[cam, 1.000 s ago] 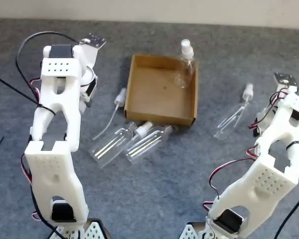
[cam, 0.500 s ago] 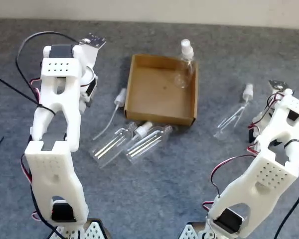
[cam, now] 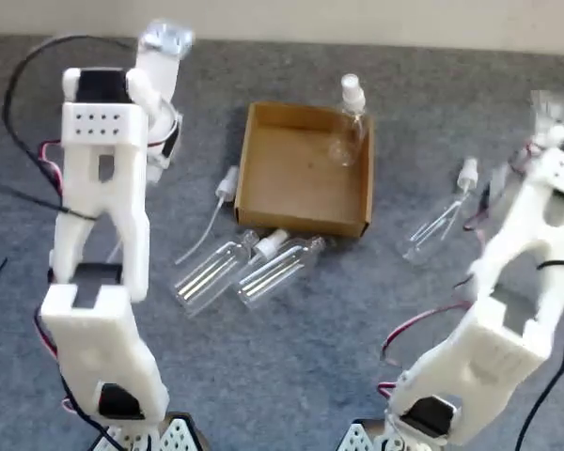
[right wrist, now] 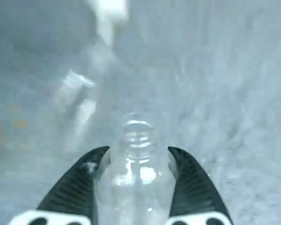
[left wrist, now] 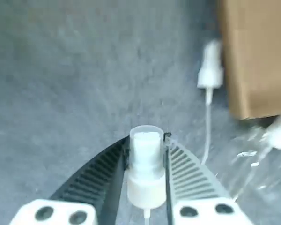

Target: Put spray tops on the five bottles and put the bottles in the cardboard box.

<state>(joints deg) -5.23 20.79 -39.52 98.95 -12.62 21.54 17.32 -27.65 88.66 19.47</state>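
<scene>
The left jaws clamp a spray top (left wrist: 146,168) between their tips, the right jaws a bare-necked bottle (right wrist: 133,178), both probably light and slippery.

Left gripper (left wrist: 147,139) pinches a spray top (left wrist: 145,176), right gripper (right wrist: 138,151) clasps an uncapped bottle (right wrist: 136,183), both arms stretched forward.

No text, label or number seems readable on the cardboard box (cam: 291,183) or bottles (cam: 207,274).
</scene>
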